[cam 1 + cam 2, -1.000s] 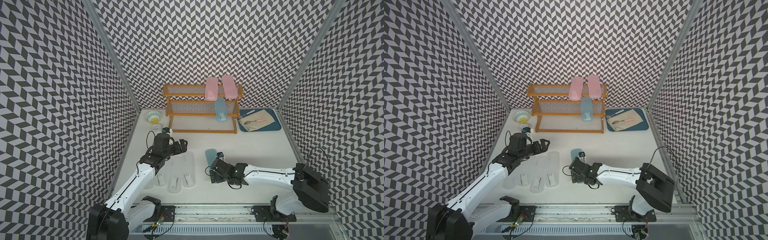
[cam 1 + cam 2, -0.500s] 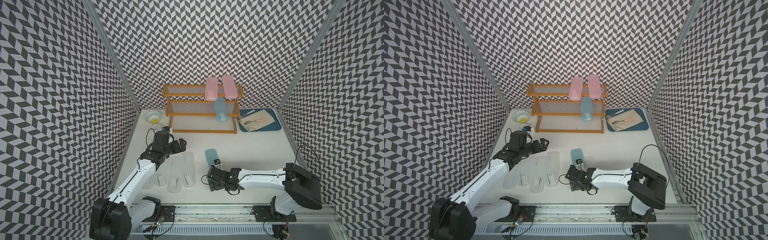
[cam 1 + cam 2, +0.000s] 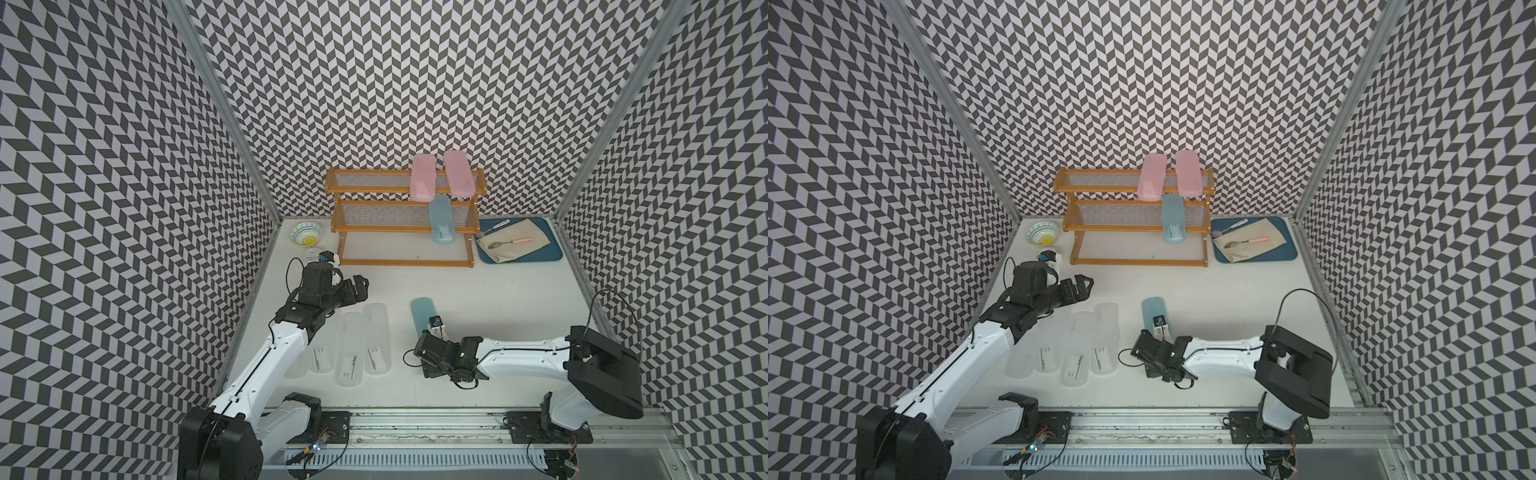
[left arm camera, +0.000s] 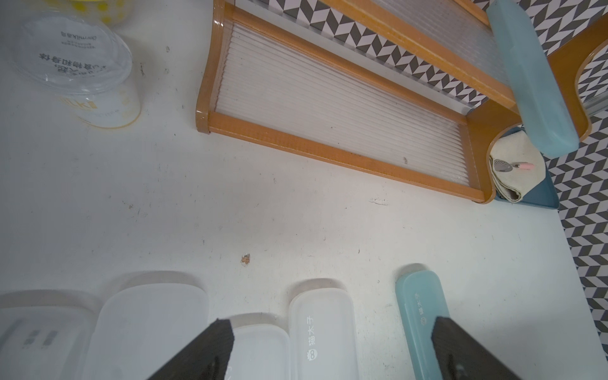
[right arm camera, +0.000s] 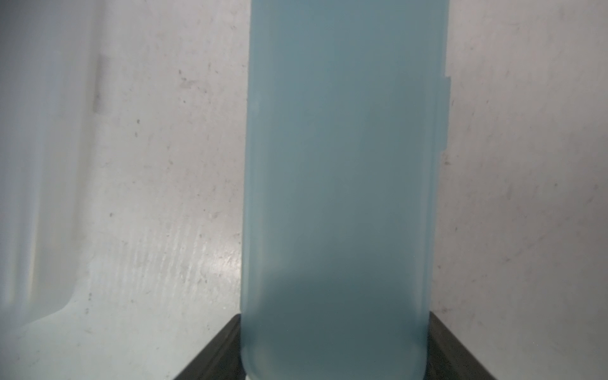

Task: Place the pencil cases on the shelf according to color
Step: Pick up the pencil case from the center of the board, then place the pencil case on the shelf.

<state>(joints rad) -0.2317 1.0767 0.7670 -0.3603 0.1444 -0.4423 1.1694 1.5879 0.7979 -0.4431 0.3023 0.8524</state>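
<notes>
White tabletop (image 3: 478, 299): R gripper (image 5: 335, 316) jaws half-closed, apparently pinching teal-blue flat plastic pencil case (image 5: 342, 164) lying flat near frosted clear cases (image 3: 376, 340); L gripper (image 4: 330, 324) wide open, empty, over their far ends.

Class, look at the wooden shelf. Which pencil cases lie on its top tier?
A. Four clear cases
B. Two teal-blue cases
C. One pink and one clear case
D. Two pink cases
D. A pink case and a second pink case lie side by side on the top tier of the shelf; the teal case there sits one tier lower.
</notes>
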